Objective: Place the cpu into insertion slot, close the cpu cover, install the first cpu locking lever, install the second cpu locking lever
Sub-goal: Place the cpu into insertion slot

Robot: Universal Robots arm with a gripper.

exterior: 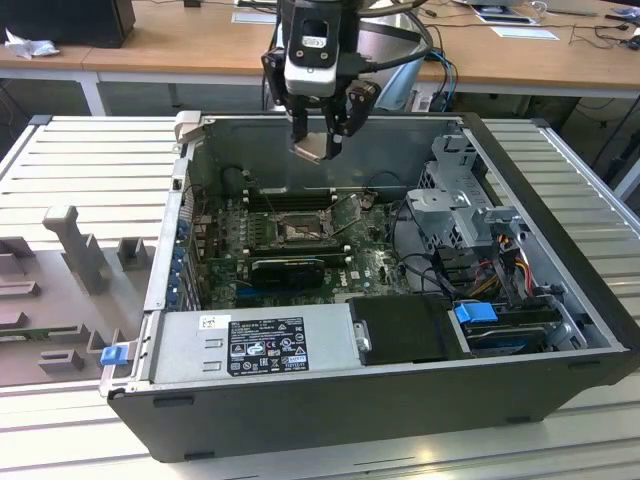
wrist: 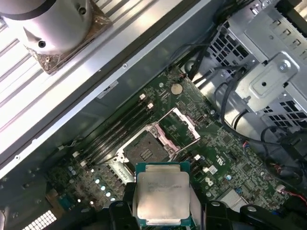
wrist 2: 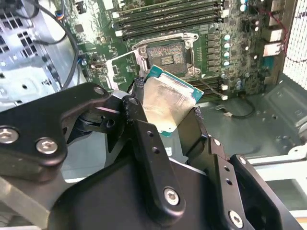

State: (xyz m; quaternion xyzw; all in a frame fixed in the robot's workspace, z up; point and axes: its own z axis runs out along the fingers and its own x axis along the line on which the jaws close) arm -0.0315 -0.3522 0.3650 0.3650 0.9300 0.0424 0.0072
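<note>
My gripper (exterior: 315, 140) hangs over the back wall of the open computer case, shut on the cpu (exterior: 312, 148). Both wrist views show the cpu (wrist 2: 165, 103) (wrist: 162, 194), a flat square chip with a silver top and green edge, clamped between black fingers (wrist 2: 139, 115). Below it on the green motherboard lies the insertion slot (exterior: 297, 231) (wrist 2: 168, 55) (wrist: 144, 151), square, dark and uncovered. The cpu cover (wrist 2: 122, 69) (wrist: 180, 125) stands flipped open beside the slot. A thin metal locking lever (wrist 2: 211, 89) sticks out along one side of the slot.
Memory sticks (wrist 2: 168, 14) run behind the slot and a long black card (exterior: 290, 268) lies in front. A power supply (exterior: 250, 345) fills the case's front. A metal drive cage (exterior: 460, 200) and cables (exterior: 510, 255) crowd the exterior view's right. Grey fixtures (exterior: 70, 250) sit outside at left.
</note>
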